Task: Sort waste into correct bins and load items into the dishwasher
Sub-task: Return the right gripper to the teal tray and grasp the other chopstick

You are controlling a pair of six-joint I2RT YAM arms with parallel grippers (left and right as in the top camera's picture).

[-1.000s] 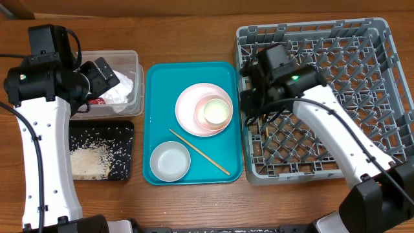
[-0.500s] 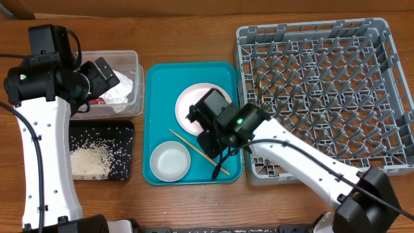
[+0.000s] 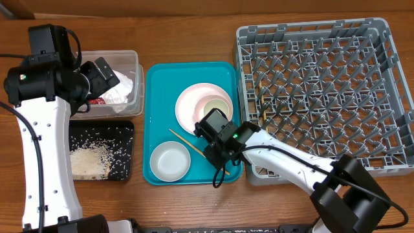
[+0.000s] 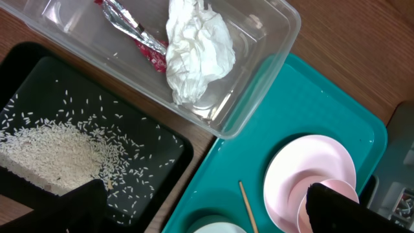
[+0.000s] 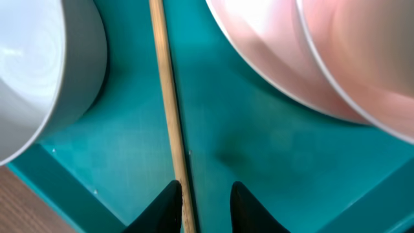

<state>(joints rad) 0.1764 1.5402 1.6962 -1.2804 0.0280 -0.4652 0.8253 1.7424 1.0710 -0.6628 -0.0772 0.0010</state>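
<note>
- A wooden table [image 3: 194,39] filled the overhead view, its brown grain running side to side.
- The light was soft and even, and shadows on the wood were faint.
- A tan, flat-sided thing [image 3: 16,8] lay at the far left corner, cut off by the edge.
- Both wrist views showed the same wood.
</note>
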